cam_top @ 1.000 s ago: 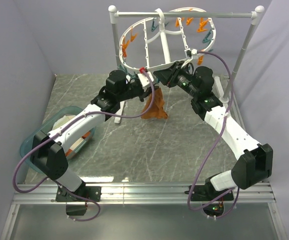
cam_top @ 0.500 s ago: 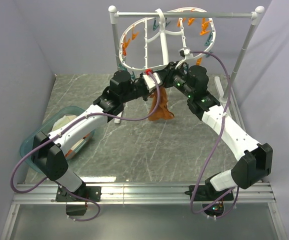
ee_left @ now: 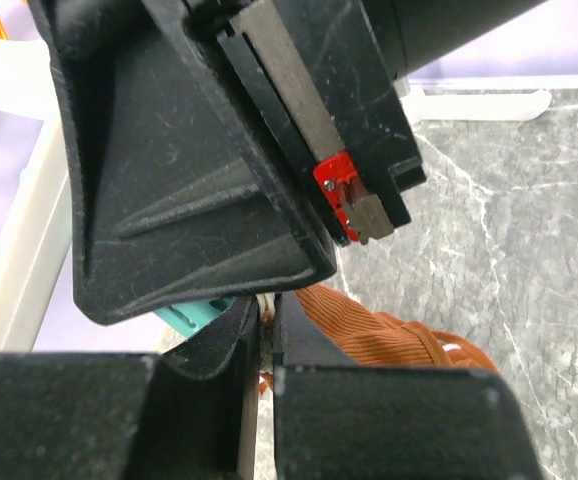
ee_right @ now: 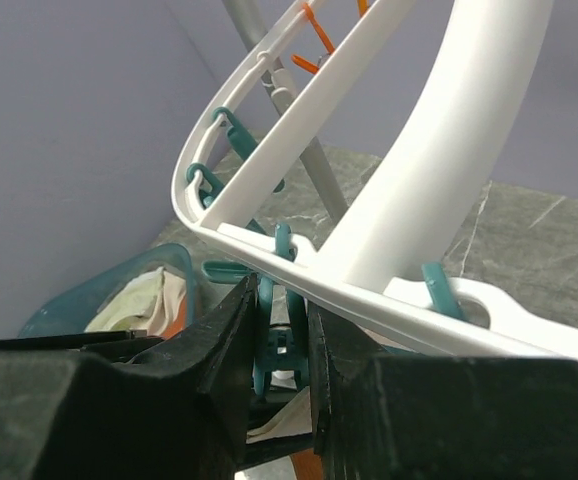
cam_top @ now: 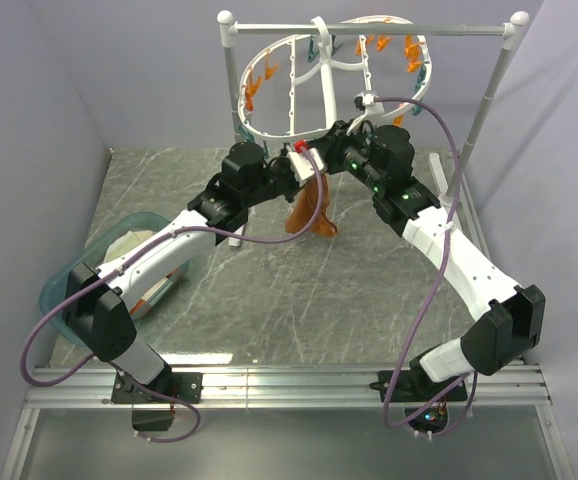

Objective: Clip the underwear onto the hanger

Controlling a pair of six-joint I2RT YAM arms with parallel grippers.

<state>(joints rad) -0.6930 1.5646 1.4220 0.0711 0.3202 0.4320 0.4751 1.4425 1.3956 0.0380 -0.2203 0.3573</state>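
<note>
The rust-orange underwear (cam_top: pixel 309 212) hangs from my left gripper (cam_top: pixel 303 164), which is shut on its cream waistband; the ribbed fabric (ee_left: pixel 389 338) shows just past the gripper (ee_left: pixel 266 312). Right beside it, under the near rim of the white hanger (cam_top: pixel 291 135), my right gripper (cam_top: pixel 333 152) is shut on a teal clothespin (ee_right: pixel 281 335) that hangs from the ring (ee_right: pixel 369 292). In the left wrist view the right gripper's black body (ee_left: pixel 199 170) fills the upper frame, with the teal clothespin (ee_left: pixel 195 314) just above my fingers. Whether the waistband is inside the pin's mouth is hidden.
The hanger hangs from a grey-white pole stand (cam_top: pixel 369 28), whose right post (cam_top: pixel 484 110) stands behind my right arm. Orange pins (cam_top: pixel 254 88) and teal pins ring the oval. A teal basket (cam_top: pixel 64 275) with pale cloths lies at the left, also seen as the basket (ee_right: pixel 119 300).
My right gripper is still beside the left gripper under the hanger's near rim. The underwear has swung slightly and hangs narrower.
</note>
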